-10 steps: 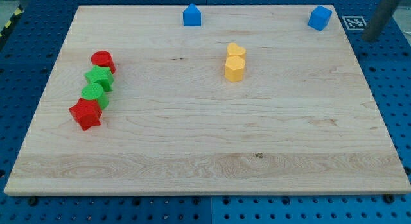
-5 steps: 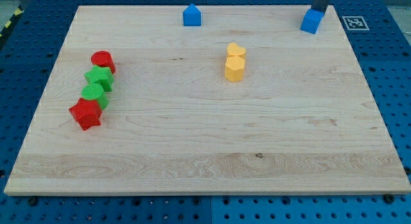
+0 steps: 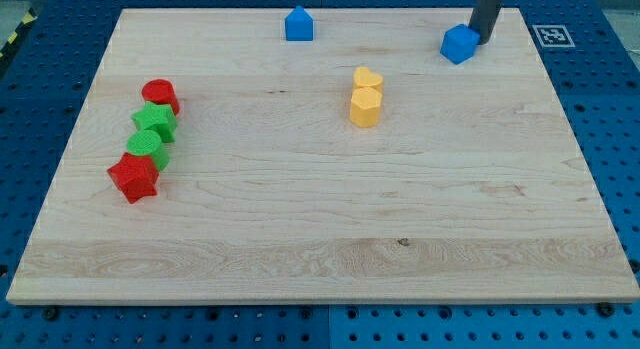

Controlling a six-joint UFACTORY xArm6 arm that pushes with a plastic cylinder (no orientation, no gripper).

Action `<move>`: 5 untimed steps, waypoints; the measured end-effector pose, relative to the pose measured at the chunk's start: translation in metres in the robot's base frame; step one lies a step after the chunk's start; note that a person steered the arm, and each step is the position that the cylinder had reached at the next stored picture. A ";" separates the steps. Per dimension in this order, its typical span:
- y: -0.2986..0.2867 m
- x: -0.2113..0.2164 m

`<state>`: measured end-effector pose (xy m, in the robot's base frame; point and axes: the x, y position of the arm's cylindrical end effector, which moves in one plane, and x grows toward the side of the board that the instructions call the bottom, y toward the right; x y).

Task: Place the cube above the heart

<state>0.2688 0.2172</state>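
Note:
A blue cube point(image 3: 460, 43) lies near the wooden board's point(image 3: 320, 219) top right. My tip point(image 3: 484, 38) touches the cube's upper right side. A yellow heart point(image 3: 367, 78) lies near the board's middle, to the cube's lower left. A yellow hexagonal block point(image 3: 365, 107) sits right below the heart, touching it.
A blue house-shaped block point(image 3: 298, 24) sits at the top edge. At the left, a diagonal row holds a red cylinder point(image 3: 160, 95), a green star point(image 3: 155, 121), a green cylinder point(image 3: 146, 147) and a red star point(image 3: 133, 177). A marker tag point(image 3: 553, 35) lies off the board's top right.
My tip came in from the right to the cube's upper right side and pushed the cube left and slightly down. The other blocks have not moved.

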 end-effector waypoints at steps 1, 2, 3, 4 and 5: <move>-0.001 0.010; -0.001 0.010; -0.004 0.015; -0.011 0.019; -0.011 0.019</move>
<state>0.2879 0.2064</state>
